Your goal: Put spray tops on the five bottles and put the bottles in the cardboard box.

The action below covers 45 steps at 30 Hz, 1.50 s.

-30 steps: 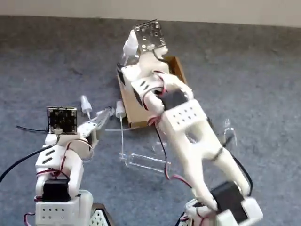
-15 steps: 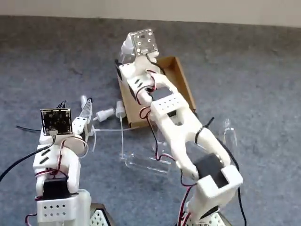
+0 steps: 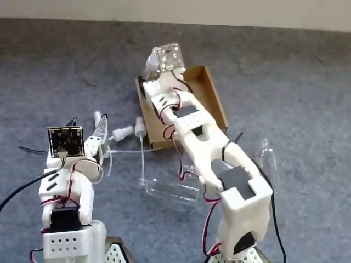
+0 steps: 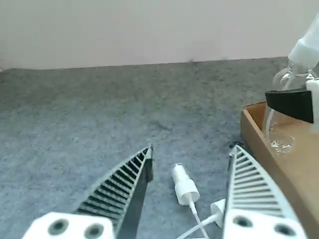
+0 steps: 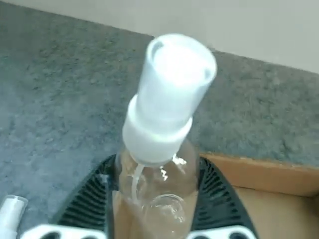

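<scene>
Right pincer [image 5: 155,196] clenched on a capped bottle [image 5: 152,164], near upright and neck up, over the far corner of the cardboard box [image 3: 215,98]; box floor lies just below. Left pincer [image 4: 192,149] spread wide above a loose spray top [image 4: 183,185] on the carpet [image 3: 285,66].

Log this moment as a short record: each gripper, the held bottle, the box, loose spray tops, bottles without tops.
left gripper: open, low over the carpet
right gripper: shut on capped bottle
capped bottle: spray top fitted, held at the cardboard box's far end
cardboard box: open, on the carpet
loose spray tops: three on the carpet between left gripper and box, one right in front of its open span
bare bottles: three, lying on the carpet, no tops
</scene>
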Motion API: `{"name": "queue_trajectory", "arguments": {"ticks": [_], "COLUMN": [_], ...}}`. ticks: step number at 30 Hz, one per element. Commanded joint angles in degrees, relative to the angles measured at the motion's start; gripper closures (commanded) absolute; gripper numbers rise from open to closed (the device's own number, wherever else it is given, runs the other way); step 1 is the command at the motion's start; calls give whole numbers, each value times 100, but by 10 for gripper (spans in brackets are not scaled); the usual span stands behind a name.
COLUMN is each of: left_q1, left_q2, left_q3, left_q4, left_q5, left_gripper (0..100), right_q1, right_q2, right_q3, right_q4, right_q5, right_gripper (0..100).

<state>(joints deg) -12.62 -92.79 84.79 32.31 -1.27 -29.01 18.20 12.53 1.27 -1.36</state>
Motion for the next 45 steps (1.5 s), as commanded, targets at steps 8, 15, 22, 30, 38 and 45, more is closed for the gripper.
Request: {"name": "queue_trajectory", "arguments": {"ticks": [8, 15, 22, 30, 38, 45], "left_q1": [-57, -57, -57, -57, -57, -57], "left_q2": [-13, -13, -13, -13, -13, -13], "left_q3": [-13, -13, -13, -13, -13, -13], "left_q4": [-132, -132, -132, -132, -132, -132], "left_q5": [-35, -35, -44, -53, -53, -62], "left_gripper": [778, 778, 778, 778, 778, 778], "right_q1": [66, 57, -4, -66, -66, -66], "right_q2": [84, 84, 84, 57, 57, 48], "right_q3": [-356, -356, -347, -356, -356, -523], "right_q4": [-127, -101, -92, -92, -84, 426], "right_q5": [62, 62, 62, 62, 62, 62], "right_gripper": [988, 977, 861, 856, 855, 759]}}
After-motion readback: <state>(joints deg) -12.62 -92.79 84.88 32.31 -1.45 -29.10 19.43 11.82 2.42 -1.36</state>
